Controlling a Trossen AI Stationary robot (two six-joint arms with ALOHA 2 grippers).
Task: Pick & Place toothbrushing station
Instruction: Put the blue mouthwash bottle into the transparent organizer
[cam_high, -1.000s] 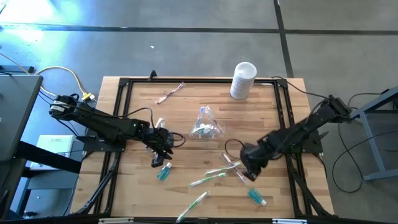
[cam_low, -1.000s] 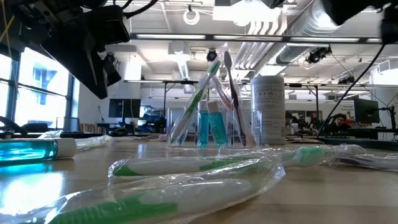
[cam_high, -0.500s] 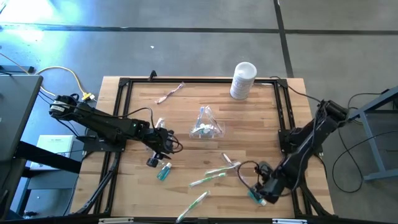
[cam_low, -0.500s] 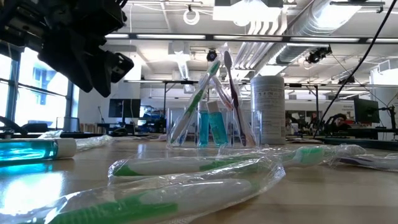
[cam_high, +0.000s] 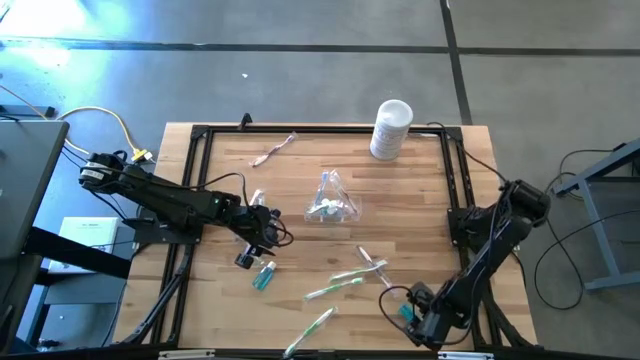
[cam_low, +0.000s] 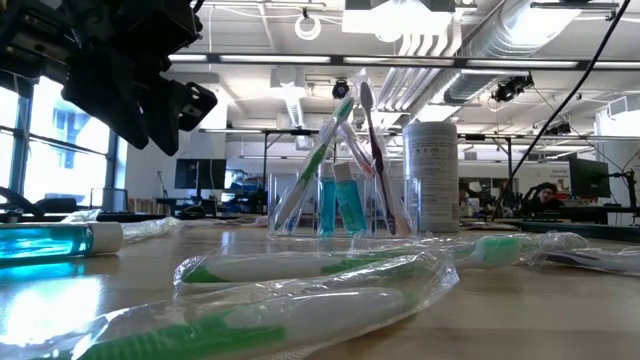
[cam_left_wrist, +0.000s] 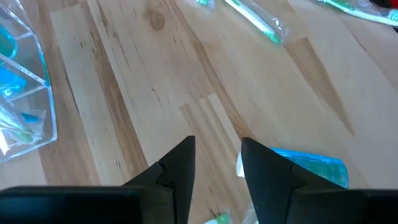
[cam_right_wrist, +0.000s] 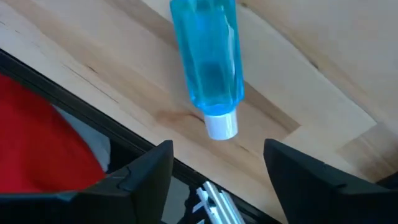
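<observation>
Right gripper (cam_right_wrist: 214, 171), fingers spread and empty, is hovering over a teal tube (cam_right_wrist: 208, 62) at the table's near-right edge, left gripper (cam_left_wrist: 217, 163) likewise unclenched beside another tube (cam_high: 263, 277) (cup (cam_high: 330, 200) part-filled; several wrapped toothbrushes (cam_high: 335, 289) awaiting collection).

Light is bright and even, coming from overhead: ceiling strip lights (cam_low: 262, 58) glow in the low view, and daylight floods a window (cam_low: 60, 150) at its left. The wooden surface (cam_high: 300, 190) shows only faint, soft shadows. Glare whitens the floor (cam_high: 40, 50) beyond the surface's far left corner. The nearest wrapped toothbrushes (cam_low: 300, 300) blur in the low view.
</observation>
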